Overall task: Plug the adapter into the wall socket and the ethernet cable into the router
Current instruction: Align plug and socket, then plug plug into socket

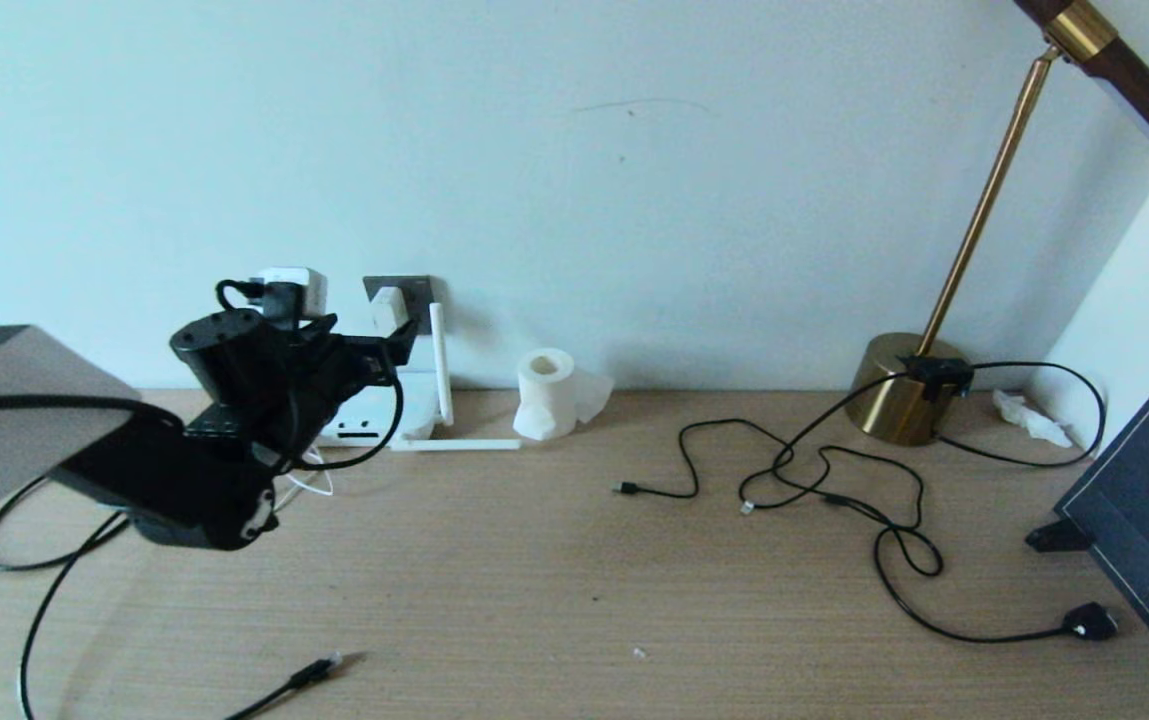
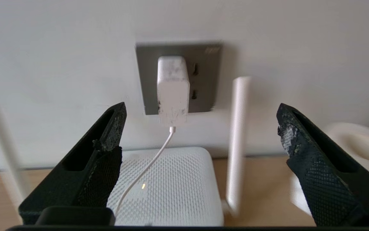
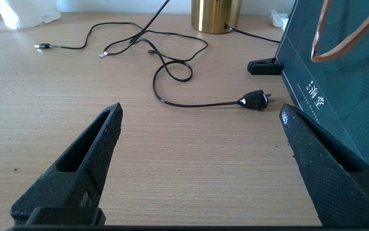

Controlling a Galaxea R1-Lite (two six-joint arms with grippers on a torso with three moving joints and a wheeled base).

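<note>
The desk (image 1: 574, 560) ran wide before me, wall behind it, and half the job looked done. The wall socket (image 2: 147, 77) sat low on the wall, and the adapter (image 2: 172, 93) stood seated in it, back flat against the plate as far as I could tell. Its long axis ran up and down the wall, its free face pointed out toward me, and its white cord (image 2: 145, 170) dropped from the lower end over the router (image 2: 171, 186), which lay flat on the desk right under the socket. One antenna (image 2: 238, 141) stood upright beside the plate; another (image 1: 454, 444) lay along the desk.

My left gripper (image 2: 200, 134) hung in front of the adapter, fingers (image 2: 109, 150) spread well apart, touching nothing, nothing between them. The plug held in the socket on its own.

What was left, I judged, was the second half. The ethernet cable (image 1: 264, 695) lay on the near edge of the desk, well apart from the router, its long axis slanting across the wood, its clear tip (image 1: 332, 661) pointing right and away from me, not toward the router. Not yet picked up, not yet plugged in.

My right gripper (image 3: 200, 134) sat low over the desk on the right side, fingers wide and empty, near the black plug (image 3: 255, 99) of the lamp's cord, which belonged to neither step.
</note>
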